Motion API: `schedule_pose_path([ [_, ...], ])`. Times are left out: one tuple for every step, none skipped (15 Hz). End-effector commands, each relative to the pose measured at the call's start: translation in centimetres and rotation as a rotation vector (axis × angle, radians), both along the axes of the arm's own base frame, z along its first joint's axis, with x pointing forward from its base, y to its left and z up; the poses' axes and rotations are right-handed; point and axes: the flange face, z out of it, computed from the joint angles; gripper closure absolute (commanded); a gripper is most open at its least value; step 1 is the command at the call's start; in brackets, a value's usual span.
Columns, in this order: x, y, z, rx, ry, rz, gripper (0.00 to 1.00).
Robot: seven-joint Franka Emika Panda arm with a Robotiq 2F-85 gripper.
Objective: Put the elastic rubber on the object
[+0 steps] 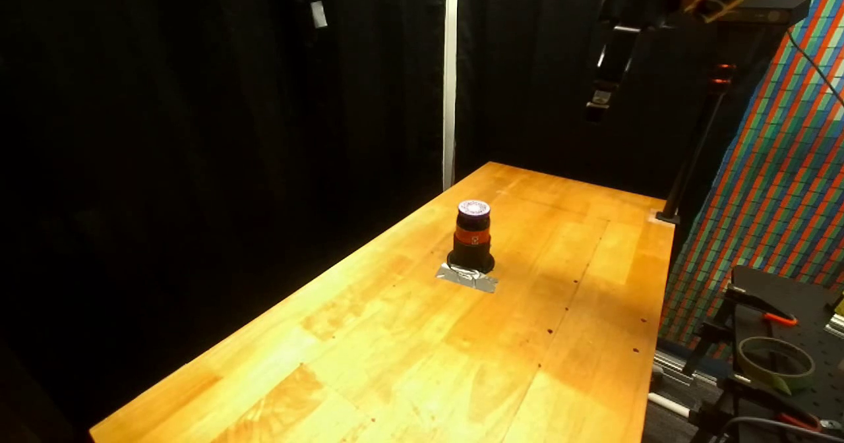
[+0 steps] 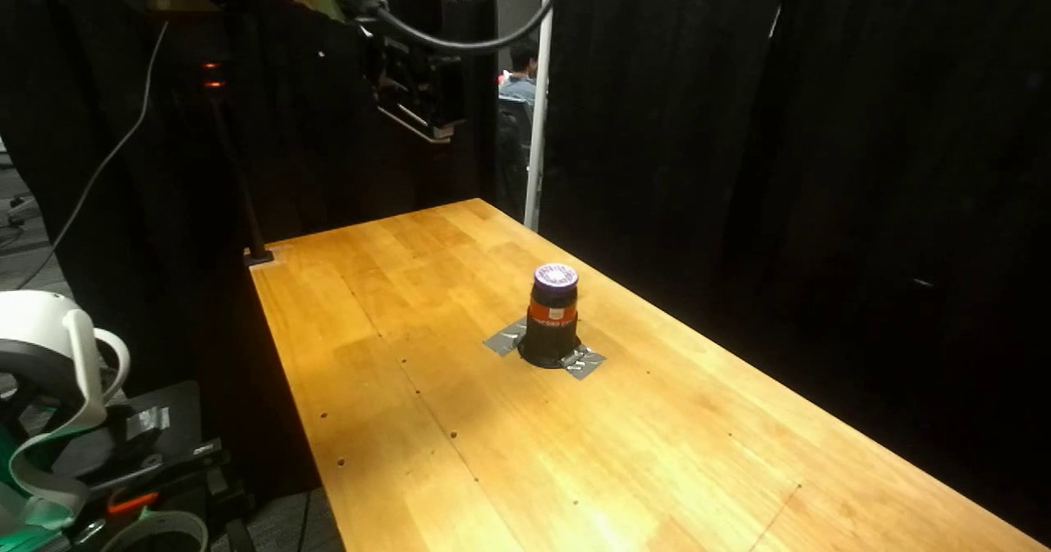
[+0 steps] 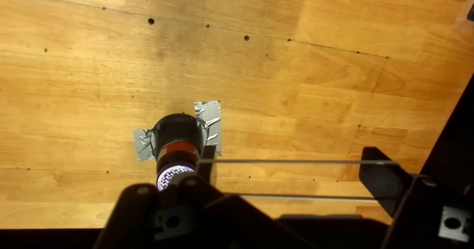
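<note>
The jaws are spread wide, a rubber band stretched taut between their two fingers, and hang higher than and well apart from the dark, orange-labelled jar, which stands upright on the counter with silver tape at its foot.

Light-brown wooden table brightly lit, palest toward near end in both exterior views; black fabric curtain nearly featureless. Wrist view: soft shadow across table, crinkled silver tape glinting.
</note>
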Motion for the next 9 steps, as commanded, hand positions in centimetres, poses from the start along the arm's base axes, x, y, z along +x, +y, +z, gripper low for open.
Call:
schedule_pose_path([
  [6.4, 0.7, -3.0, -0.039, 0.068, 0.011, 0.0],
  [7.9, 0.9, -4.4, -0.061, 0.087, 0.004, 0.0],
  [9.4, 1.1, -5.6, -0.076, 0.104, 0.005, 0.0],
  [10.9, 1.3, -6.9, -0.087, 0.117, 0.012, 0.0],
  [12.3, 1.4, -7.7, -0.094, 0.124, 0.018, 0.0],
  [13.6, 1.7, -8.9, -0.1, 0.135, 0.03, 0.0],
  [14.8, 1.9, -9.6, -0.103, 0.142, 0.036, 0.0],
  [16.1, 2.1, -10.6, -0.113, 0.142, 0.033, 0.0],
  [17.1, 2.3, -11.4, -0.126, 0.138, 0.032, 0.0],
])
